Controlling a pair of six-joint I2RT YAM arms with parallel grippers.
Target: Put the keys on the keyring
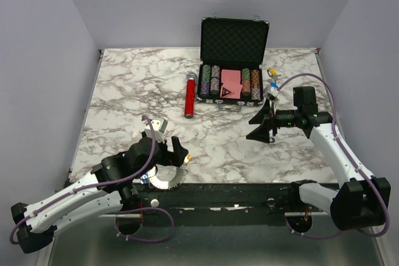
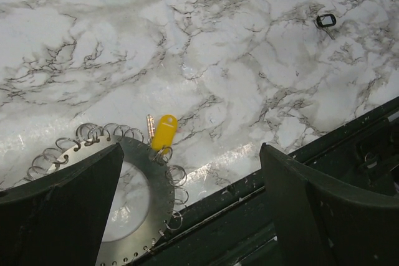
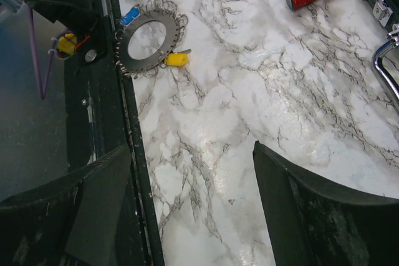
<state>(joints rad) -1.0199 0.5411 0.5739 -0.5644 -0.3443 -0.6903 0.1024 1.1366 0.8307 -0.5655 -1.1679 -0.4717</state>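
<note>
Flat loop-rimmed keyring (image 2: pixel 159 179) lies at the table's (image 2: pixel 249 60) near edge, yellow tag (image 2: pixel 164 132) attached.

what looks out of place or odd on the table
The keyring lies right at the near edge of the table, against the black rail, so it could slip off. A small dark tag lies alone, well apart from it. Nothing looks spilled or broken.

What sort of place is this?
Probably a robot lab bench: plain grey walls box in a marble-look table, two arms are bolted to its edge, and props like a chip case and keyring lie about.
</note>
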